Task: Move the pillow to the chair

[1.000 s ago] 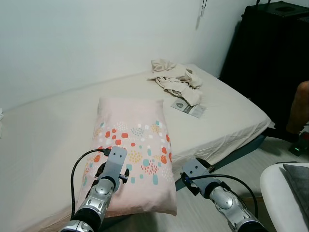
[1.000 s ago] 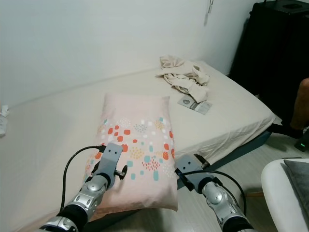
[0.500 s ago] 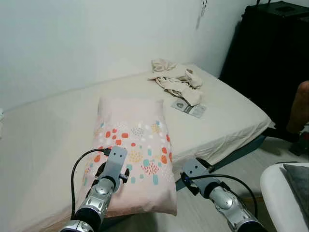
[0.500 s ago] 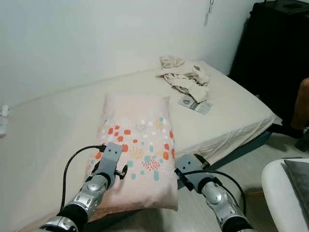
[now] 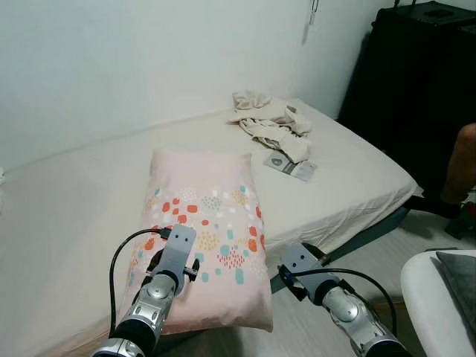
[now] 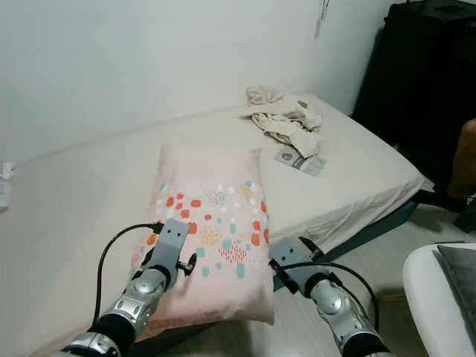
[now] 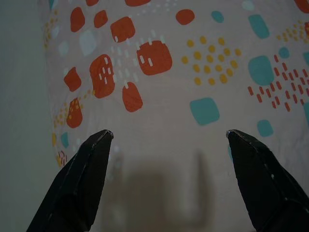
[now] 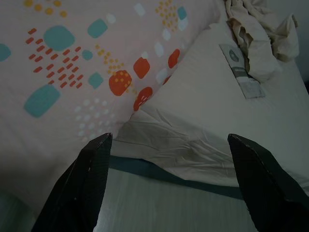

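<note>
A pale pink pillow (image 5: 204, 223) with red, teal and yellow spots lies on the bed, its near end hanging a little over the bed's front edge. My left gripper (image 7: 169, 137) is open just above the pillow's near left part, fingers spread over the patterned cloth (image 7: 159, 63). My right gripper (image 8: 166, 140) is open beside the pillow's near right edge (image 8: 72, 92), over the bed's side and floor. A white chair's corner (image 5: 435, 286) with a grey cushion shows at the lower right.
The bed (image 5: 357, 171) has a beige sheet, with crumpled clothes (image 5: 269, 123) and a flat packet (image 5: 291, 166) at its far right. A black cabinet (image 5: 420, 89) stands at the right. A person's leg (image 5: 461, 167) is at the right edge.
</note>
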